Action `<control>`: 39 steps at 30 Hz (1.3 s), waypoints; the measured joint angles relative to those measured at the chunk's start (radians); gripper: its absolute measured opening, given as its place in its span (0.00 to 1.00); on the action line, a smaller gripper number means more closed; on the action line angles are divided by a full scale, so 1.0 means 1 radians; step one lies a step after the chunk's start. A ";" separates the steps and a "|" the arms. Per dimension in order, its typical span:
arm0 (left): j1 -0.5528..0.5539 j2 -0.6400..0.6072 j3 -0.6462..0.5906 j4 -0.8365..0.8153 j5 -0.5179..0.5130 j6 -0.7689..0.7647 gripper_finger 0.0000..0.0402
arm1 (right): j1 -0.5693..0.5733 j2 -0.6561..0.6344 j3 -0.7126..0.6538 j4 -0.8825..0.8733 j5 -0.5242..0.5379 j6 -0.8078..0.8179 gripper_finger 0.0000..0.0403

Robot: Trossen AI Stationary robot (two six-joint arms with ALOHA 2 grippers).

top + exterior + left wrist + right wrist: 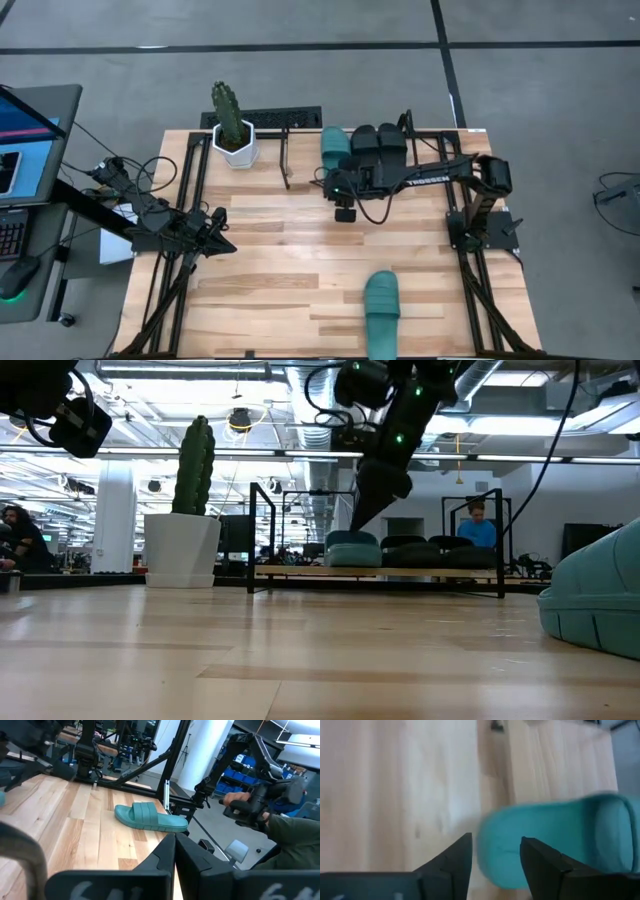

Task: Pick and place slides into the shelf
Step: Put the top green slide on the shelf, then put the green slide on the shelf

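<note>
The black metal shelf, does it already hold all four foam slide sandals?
No, the black metal shelf holds three; one teal-green foam slide sandal lies on the wooden table near its front edge.

Three slides (362,142) are set side by side on the shelf (300,118) at the desk's (270,260) back edge, right of a potted cactus (232,128). A fourth slide (381,311) is left near the front edge.

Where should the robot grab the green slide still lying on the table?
Probably from above on the wide strap of the teal slide. It lies flat, sole down, near the table's front edge, and the strap arches up, so fingers could pinch it from straight overhead.
</note>
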 joint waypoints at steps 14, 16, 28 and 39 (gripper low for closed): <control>0.000 0.000 0.000 -0.006 -0.011 0.017 0.00 | 0.323 0.000 0.305 -0.678 -0.035 0.455 0.32; 0.000 0.000 0.000 -0.006 -0.012 0.017 0.00 | 0.387 0.000 0.305 -0.761 -0.106 0.596 0.32; 0.000 0.000 0.000 -0.004 -0.012 0.007 0.00 | 0.820 0.001 0.292 -0.525 -0.142 1.088 0.31; 0.002 0.005 0.000 0.103 -0.296 0.305 0.00 | 0.966 0.132 0.292 -0.444 0.054 1.210 0.25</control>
